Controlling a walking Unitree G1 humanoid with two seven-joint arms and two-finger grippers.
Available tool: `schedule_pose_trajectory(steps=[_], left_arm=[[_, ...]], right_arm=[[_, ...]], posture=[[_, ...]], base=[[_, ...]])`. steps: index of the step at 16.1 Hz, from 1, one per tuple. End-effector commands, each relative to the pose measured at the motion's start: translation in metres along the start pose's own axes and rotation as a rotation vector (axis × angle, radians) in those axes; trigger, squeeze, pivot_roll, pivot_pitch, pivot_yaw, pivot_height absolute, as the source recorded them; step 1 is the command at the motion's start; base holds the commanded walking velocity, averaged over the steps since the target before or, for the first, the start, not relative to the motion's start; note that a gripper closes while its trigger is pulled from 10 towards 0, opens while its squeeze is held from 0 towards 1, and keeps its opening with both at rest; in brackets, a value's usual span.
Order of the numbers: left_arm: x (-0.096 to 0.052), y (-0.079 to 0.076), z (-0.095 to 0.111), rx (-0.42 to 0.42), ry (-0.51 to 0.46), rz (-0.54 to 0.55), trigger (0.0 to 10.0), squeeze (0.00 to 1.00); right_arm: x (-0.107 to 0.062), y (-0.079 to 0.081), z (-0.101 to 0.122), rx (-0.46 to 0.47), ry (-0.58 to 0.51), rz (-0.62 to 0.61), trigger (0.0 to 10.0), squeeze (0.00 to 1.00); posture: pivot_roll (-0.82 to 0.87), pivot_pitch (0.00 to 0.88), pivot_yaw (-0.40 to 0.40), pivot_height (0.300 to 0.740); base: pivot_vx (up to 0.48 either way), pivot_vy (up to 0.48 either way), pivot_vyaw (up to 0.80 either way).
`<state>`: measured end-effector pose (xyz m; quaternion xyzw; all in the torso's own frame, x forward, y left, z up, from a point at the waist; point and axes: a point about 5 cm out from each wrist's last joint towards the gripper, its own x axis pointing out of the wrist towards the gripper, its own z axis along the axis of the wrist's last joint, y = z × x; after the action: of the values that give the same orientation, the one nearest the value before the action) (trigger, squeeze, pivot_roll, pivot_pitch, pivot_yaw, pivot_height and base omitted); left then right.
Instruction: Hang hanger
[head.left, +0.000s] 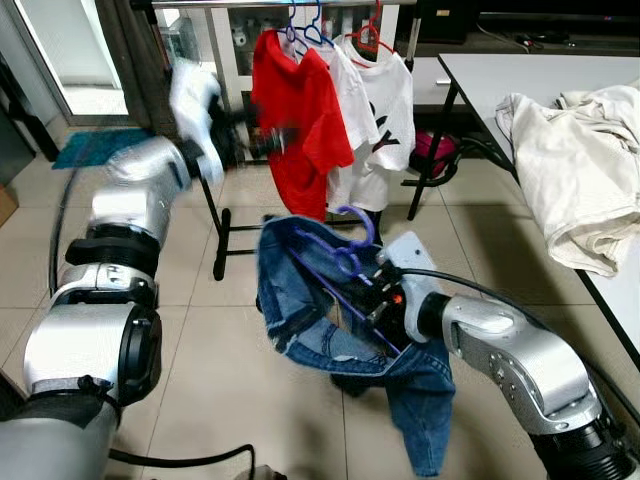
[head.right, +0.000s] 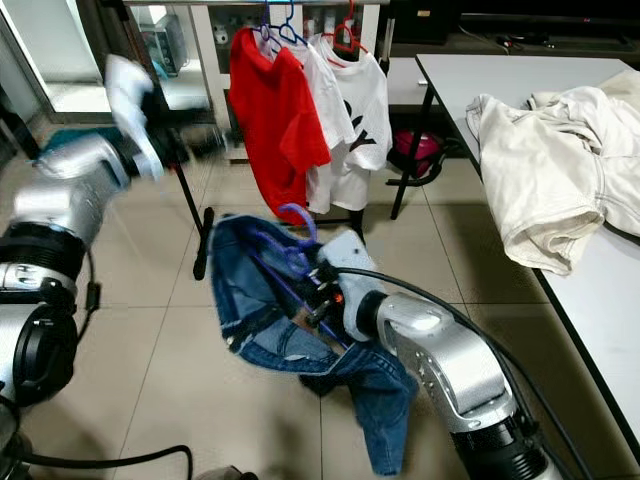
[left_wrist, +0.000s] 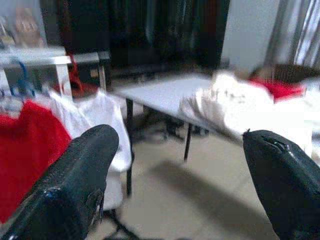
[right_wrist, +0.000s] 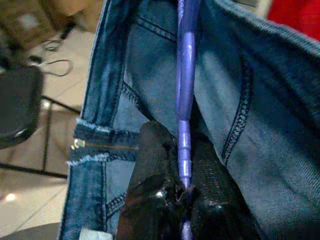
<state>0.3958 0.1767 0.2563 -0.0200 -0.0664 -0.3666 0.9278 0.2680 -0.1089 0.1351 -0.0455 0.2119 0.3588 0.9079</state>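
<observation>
Below the clothes rack (head.left: 225, 215), right gripper (right_wrist: 184, 187) clamps the purple hanger (head.left: 345, 262) carrying jeans (head.left: 300, 300); left gripper (left_wrist: 185, 180), blurred, seemingly raised, fingers apart.

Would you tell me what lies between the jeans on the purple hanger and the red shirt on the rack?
Bare tiled floor and the rack's black foot, seen in both eye views.

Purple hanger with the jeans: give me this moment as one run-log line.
right gripper: shut on purple hanger | jeans: draped on hanger, off rack | left gripper: open, raised near red shirt | hang: pending
</observation>
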Motion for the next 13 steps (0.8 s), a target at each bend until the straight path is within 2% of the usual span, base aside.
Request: schedule_pose_trajectory(steps=[1,3,4,5,6,7,9,11,13], left_arm=[[-0.005,0.001,-0.004,-0.041,-0.014,0.022,10.0,1.00],[-0.014,0.000,-0.012,-0.029,0.006,0.067,10.0,1.00],[-0.028,-0.008,-0.028,-0.021,0.069,0.105,10.0,1.00],[-0.034,-0.014,-0.035,-0.017,0.082,0.112,10.0,1.00],[-0.045,-0.029,-0.048,-0.007,0.076,0.134,10.0,0.46],[-0.055,-0.042,-0.069,0.005,0.095,0.222,10.0,0.00],[-0.064,-0.055,-0.095,0.030,0.127,0.360,10.0,0.00],[-0.069,-0.061,-0.108,0.059,0.206,0.407,10.0,0.00],[-0.073,-0.069,-0.112,0.044,0.221,0.421,10.0,0.00]], right_arm=[[-0.005,-0.008,0.002,0.006,-0.026,-0.058,0.0,0.00],[-0.011,-0.016,-0.008,0.070,-0.028,-0.105,0.0,0.00],[-0.017,-0.023,-0.015,0.135,-0.054,-0.178,0.0,0.00],[-0.020,-0.026,-0.019,0.159,-0.056,-0.213,0.0,0.00],[-0.023,-0.031,-0.026,0.169,-0.064,-0.295,10.0,0.00],[-0.025,-0.036,-0.024,0.187,-0.160,-0.399,10.0,0.00],[-0.028,-0.041,-0.023,0.240,-0.249,-0.509,10.0,0.00],[-0.024,-0.032,-0.032,0.252,-0.214,-0.473,10.0,0.00],[-0.018,-0.023,-0.033,0.225,-0.216,-0.430,10.0,0.00]], posture=[[-0.13,0.000,0.060,0.740],[-0.11,0.000,0.056,0.740],[-0.12,0.000,0.063,0.740],[-0.12,0.000,0.063,0.740],[-0.12,0.000,0.072,0.740],[-0.13,0.000,0.076,0.740],[-0.15,0.000,0.074,0.740],[-0.14,0.000,0.067,0.740],[-0.13,0.000,0.050,0.740]], base=[[0.000,0.000,0.00],[0.000,0.000,0.00],[0.000,0.000,0.00],[0.000,0.000,0.00],[0.000,0.000,0.00],[0.000,0.000,0.00],[0.000,0.000,0.00],[0.000,0.000,0.00],[0.000,0.000,0.00]])
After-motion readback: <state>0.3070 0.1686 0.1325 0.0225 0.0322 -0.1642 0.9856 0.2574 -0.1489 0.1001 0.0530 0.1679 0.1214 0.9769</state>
